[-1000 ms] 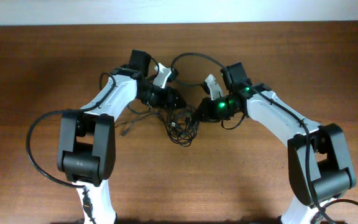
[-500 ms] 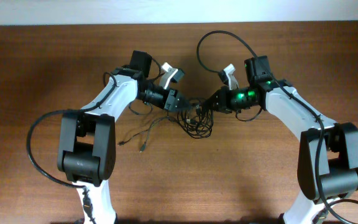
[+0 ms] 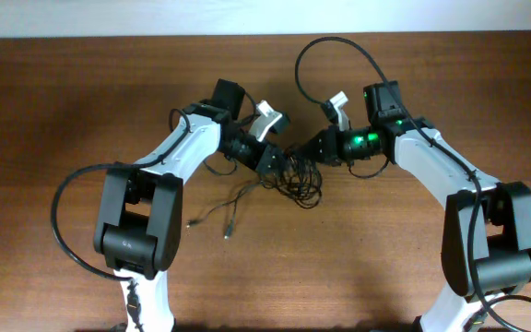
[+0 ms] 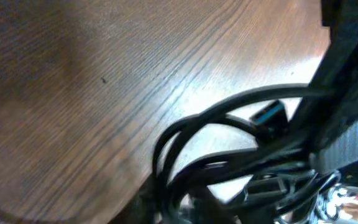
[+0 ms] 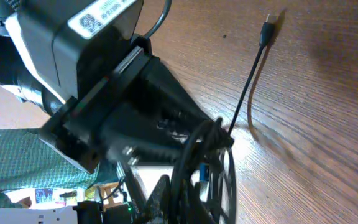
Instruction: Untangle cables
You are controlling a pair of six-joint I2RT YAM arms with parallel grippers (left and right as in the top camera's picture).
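The cables (image 3: 300, 184) are a knot of thin black cords held up above the wooden table between my two grippers. My left gripper (image 3: 273, 159) presses into the knot's left side, closing on some strands. My right gripper (image 3: 304, 152) faces it a short way off, shut on other strands. One long cord loop (image 3: 339, 41) arches up behind the right wrist. Two loose plug ends (image 3: 229, 226) trail to the front left. In the left wrist view, looped cords (image 4: 185, 130) fill the lower frame and hide the jaws. In the right wrist view, cords (image 5: 210, 162) bunch at my fingers, with the left gripper's body (image 5: 104, 81) close behind.
A straight cord with a small plug (image 5: 253, 68) lies on the wood beyond the knot. The table's far edge (image 3: 265, 35) meets a white wall. Both white arms (image 3: 155, 166) reach in from the front corners.
My left gripper has moved right and is closing down onto the knot. The loose plug ends slid right with it. The right gripper moved up and right early on, then held still.
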